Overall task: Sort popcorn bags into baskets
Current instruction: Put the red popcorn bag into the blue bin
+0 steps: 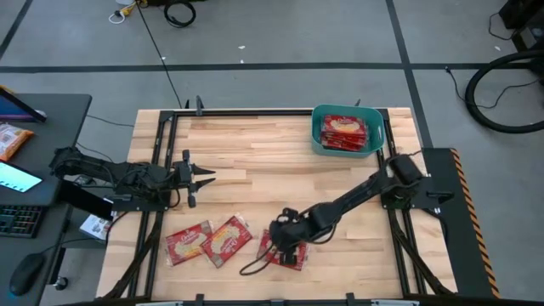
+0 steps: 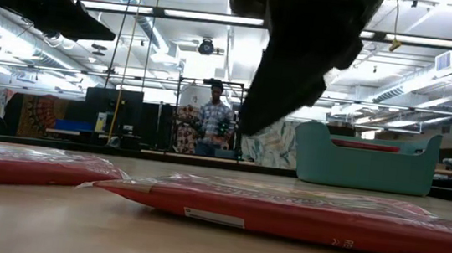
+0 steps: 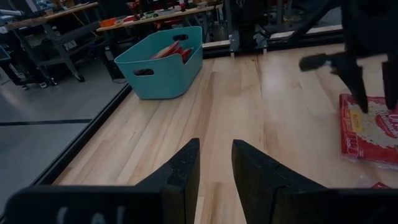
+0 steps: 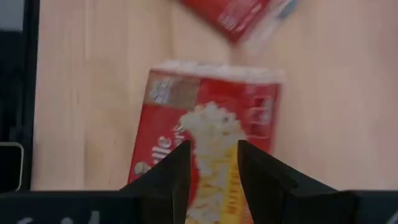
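The pale wooden plank counter (image 1: pixel 255 161) lies beneath both end effectors. Well to the left of the left end effector (image 1: pixel 206 178), a black desk (image 1: pixel 51 115) carries an orange packet (image 1: pixel 13 138), a black keyboard (image 1: pixel 19 221) and a black mouse (image 1: pixel 25 274). A person (image 2: pixel 213 121) stands far beyond.

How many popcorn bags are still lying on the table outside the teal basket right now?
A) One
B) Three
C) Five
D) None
B. The high view shows three red popcorn bags near the table's front edge: one, a second beside it, and a third under the right gripper; the rest are in the teal basket.
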Robot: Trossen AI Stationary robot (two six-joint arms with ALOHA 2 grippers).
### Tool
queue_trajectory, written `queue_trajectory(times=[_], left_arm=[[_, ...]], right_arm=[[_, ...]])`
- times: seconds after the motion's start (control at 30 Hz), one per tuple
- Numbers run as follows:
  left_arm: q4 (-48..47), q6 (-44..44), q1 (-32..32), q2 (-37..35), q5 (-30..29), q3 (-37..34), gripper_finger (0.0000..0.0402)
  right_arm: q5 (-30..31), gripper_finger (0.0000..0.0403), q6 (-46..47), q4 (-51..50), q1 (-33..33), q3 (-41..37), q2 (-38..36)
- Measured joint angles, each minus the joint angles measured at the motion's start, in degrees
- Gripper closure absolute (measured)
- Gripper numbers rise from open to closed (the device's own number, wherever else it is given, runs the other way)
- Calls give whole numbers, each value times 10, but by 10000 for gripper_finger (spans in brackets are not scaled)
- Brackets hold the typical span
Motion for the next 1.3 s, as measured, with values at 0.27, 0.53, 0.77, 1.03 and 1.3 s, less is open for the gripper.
queue_trajectory(times=[0.27, 0.53, 0.77, 1.03, 1.3], left_arm=[[0, 0, 0, 0, 0, 0, 304], [0, 0, 0, 0, 0, 0, 304], [-1, 0, 0, 0, 0, 0, 304], [-1, 1, 0, 0, 0, 0, 304], [-1, 1, 0, 0, 0, 0, 304]], right_arm=[[-25, 269, 12, -98, 2, 22, 49], [117, 281, 55, -359, -12, 21, 28], [179, 284, 70, -487, -37, 21, 23], [167, 284, 97, -518, -49, 21, -19], [163, 284, 174, -496, -27, 21, -46]])
